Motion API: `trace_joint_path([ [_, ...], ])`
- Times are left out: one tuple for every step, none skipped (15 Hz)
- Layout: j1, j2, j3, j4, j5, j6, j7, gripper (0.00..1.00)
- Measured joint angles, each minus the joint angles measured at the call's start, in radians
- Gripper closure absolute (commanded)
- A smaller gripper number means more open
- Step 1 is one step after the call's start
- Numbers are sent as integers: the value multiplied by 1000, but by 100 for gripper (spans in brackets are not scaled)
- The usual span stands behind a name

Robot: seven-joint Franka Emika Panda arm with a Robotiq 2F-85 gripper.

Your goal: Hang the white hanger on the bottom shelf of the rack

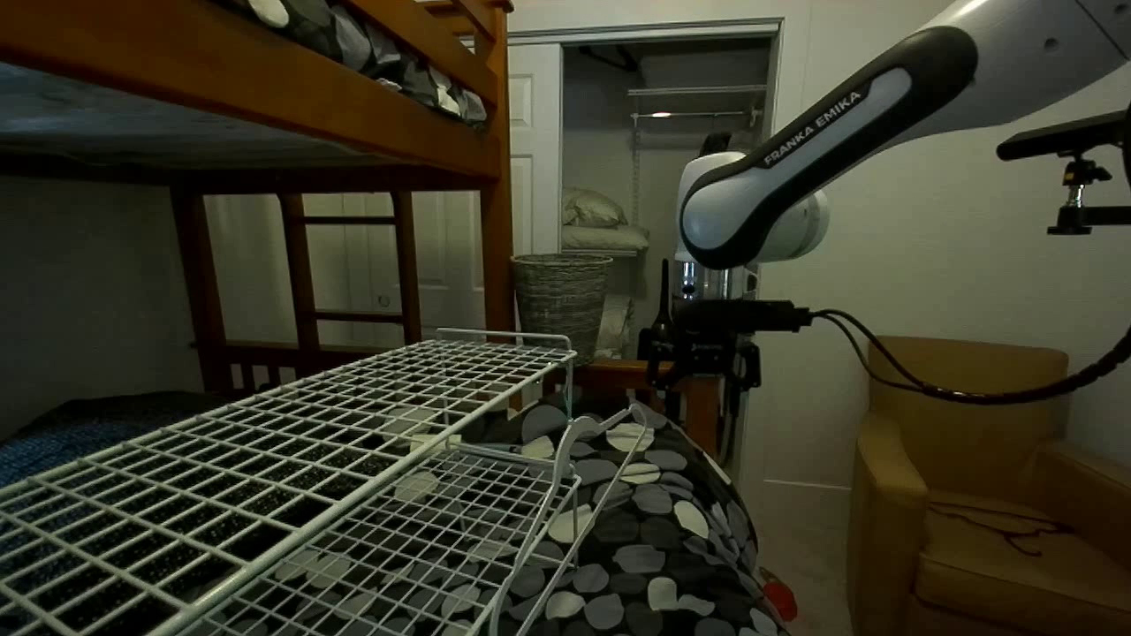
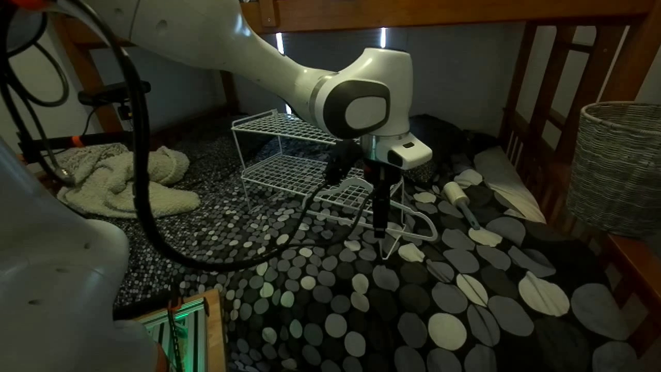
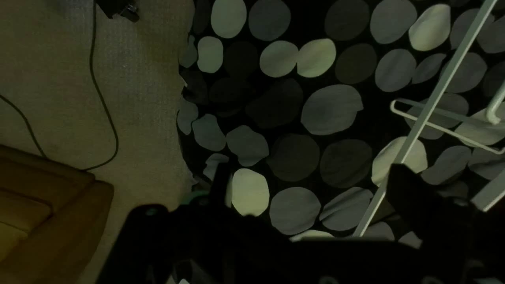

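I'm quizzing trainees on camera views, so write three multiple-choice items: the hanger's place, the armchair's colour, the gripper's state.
1. Where is the white hanger?
A) in the basket
B) on the upper bunk
C) at the rack

2. What colour is the armchair?
A) tan
B) blue
C) red

3. The gripper is:
A) shut on the hanger
B) open
C) shut on nothing

1 C: both exterior views show it by the bottom shelf.
2 A: its back looks tan in an exterior view.
3 B: in the wrist view its fingers stand apart.
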Motion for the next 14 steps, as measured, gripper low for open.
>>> trace_joint_path([
  [4,18,-3,19,1,0,6,0],
  [7,34,-4,37,1,0,14,0],
  [11,50,-5,55,1,0,26,0],
  [15,64,-6,73,2,0,43,0],
  [20,78,-8,88,3,0,63,0],
  [26,91,-10,102,3,0,82,0],
  [31,104,-12,114,3,0,101,0],
  [36,115,-13,126,3,0,117,0],
  [41,126,-15,136,3,0,131,0],
  [46,137,-19,148,3,1,144,0],
  [51,147,-22,159,6,1,155,0],
  [56,157,-25,169,10,1,166,0],
  [59,167,-27,179,16,1,174,0],
  [62,176,-29,187,21,1,180,0],
])
